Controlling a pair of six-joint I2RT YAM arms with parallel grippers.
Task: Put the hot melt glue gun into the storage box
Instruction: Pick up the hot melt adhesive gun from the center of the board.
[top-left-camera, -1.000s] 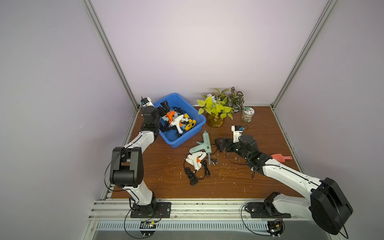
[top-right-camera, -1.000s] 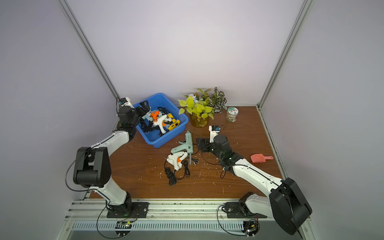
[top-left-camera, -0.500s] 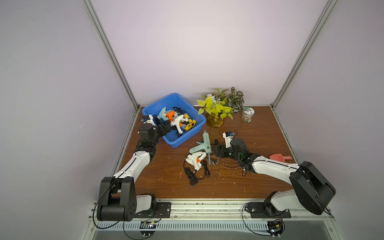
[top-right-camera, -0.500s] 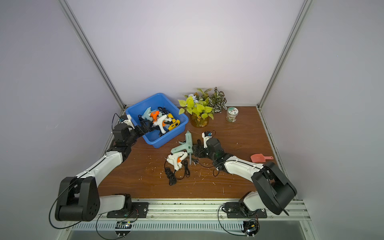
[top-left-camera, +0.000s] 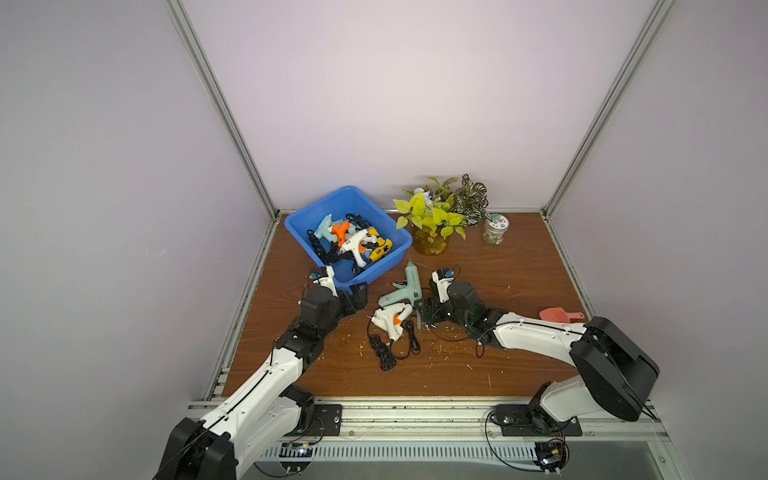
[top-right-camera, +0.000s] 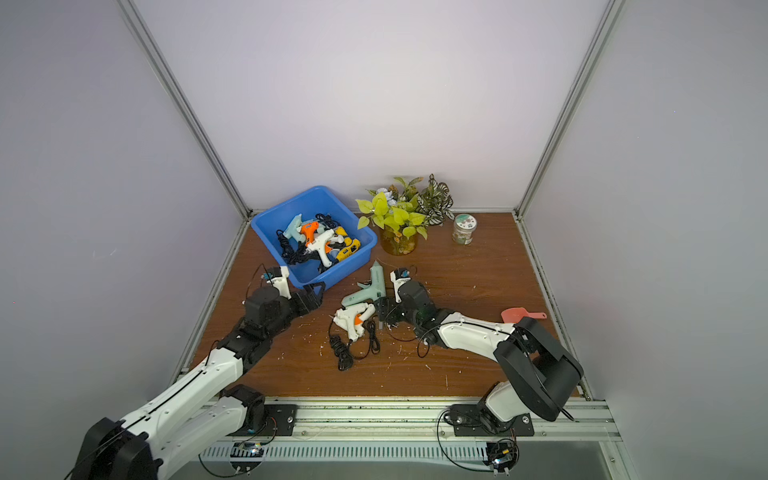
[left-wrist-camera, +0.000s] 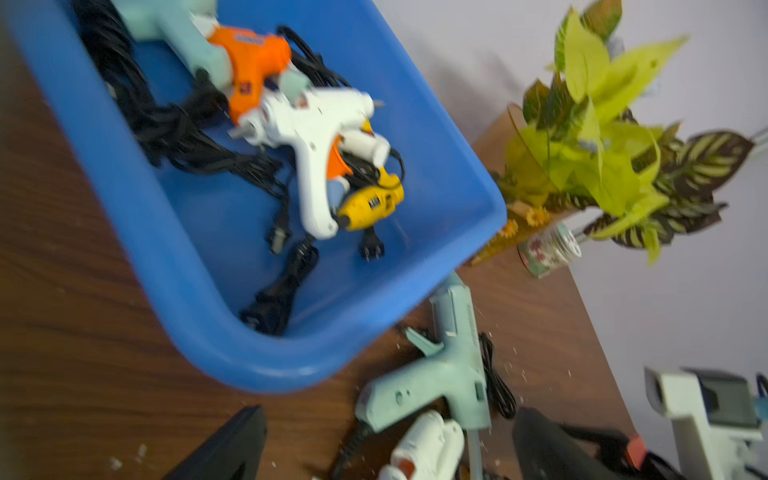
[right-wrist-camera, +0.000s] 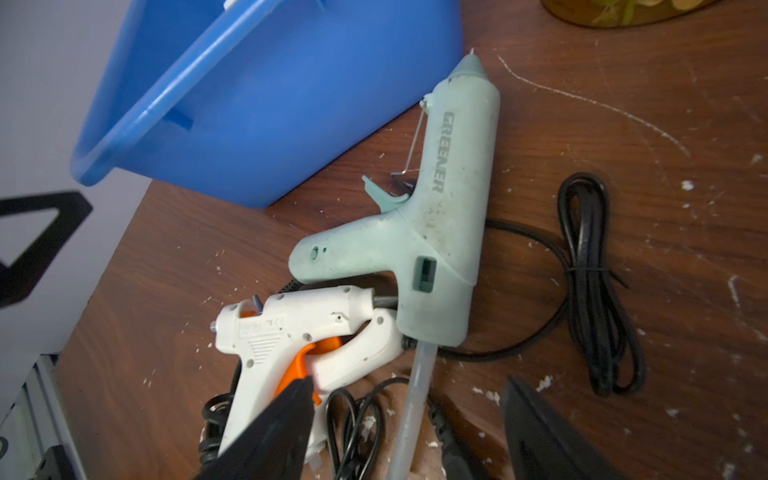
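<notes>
my right gripper (top-left-camera: 424, 313) hangs spread, grasping nothing, over the mint glue gun (top-left-camera: 405, 289) tail end; left gripper (top-left-camera: 359, 293) gapes empty beside the storage box (top-left-camera: 382, 266) near corner.

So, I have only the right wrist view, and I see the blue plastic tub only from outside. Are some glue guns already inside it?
Observer: Yes. The bright blue plastic storage box holds several, among them an orange plastic glue gun and a yellow plastic glue gun.
Operator: Good. Does the other arm carry anything now?
Observer: No. The left gripper is open and empty, close to the near corner of the box.
</notes>
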